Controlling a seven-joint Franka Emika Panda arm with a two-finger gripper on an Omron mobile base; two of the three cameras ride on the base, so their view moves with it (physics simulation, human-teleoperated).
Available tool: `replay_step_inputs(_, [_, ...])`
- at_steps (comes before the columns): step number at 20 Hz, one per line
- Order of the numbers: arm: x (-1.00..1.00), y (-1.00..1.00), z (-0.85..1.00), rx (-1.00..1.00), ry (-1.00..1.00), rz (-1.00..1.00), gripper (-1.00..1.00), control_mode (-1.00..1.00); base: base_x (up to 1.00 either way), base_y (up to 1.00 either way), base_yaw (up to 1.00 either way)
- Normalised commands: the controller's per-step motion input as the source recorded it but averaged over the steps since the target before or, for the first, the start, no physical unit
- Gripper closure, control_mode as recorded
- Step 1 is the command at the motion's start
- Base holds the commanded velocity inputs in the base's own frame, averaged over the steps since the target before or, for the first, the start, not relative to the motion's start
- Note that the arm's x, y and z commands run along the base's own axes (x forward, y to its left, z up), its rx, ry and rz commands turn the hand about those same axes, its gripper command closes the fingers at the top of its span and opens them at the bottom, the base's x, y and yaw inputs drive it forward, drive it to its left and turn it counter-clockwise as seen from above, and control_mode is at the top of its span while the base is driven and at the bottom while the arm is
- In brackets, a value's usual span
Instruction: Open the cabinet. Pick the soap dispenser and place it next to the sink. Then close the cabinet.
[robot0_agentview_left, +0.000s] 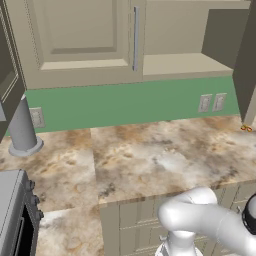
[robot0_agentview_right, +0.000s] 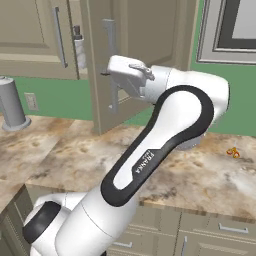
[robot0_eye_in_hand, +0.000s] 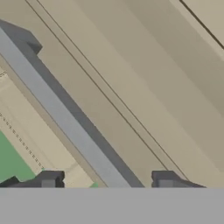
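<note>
The beige wall cabinet (robot0_agentview_left: 80, 40) has its left door shut, while its right door (robot0_agentview_right: 145, 50) is swung out wide. In the right base view my gripper (robot0_agentview_right: 106, 73) sits at that open door's long silver bar handle (robot0_agentview_right: 112, 65). The hand view shows the handle (robot0_eye_in_hand: 57, 109) running diagonally between my two dark fingertips (robot0_eye_in_hand: 48, 180), with a gap on each side, so the gripper is open around it. The soap dispenser (robot0_agentview_right: 79, 47), a small pale bottle with a dark pump top, stands upright on the shelf just left of the open door's edge. The shelf interior (robot0_agentview_left: 175, 65) lies exposed.
A large grey flared-base post (robot0_agentview_left: 22, 130) (robot0_agentview_right: 11, 107) stands at the counter's back left. The marbled counter (robot0_agentview_left: 150, 160) (robot0_agentview_right: 200, 175) stretches below the cabinet, with a small orange item (robot0_agentview_right: 232, 152) at its right. A dark appliance (robot0_agentview_left: 15, 210) sits lower left; drawer fronts (robot0_agentview_right: 220, 230) run beneath.
</note>
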Motion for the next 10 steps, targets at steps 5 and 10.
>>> replay_step_inputs(5, [-0.33, 0.00, -0.21, 0.00, 0.01, 0.04, -1.00, -1.00, 0.00, 0.00, 0.00])
replay_step_inputs(10, [-0.17, 0.04, -0.45, -0.16, 0.03, 0.00, -1.00, -1.00, 0.00, 0.00, 0.00])
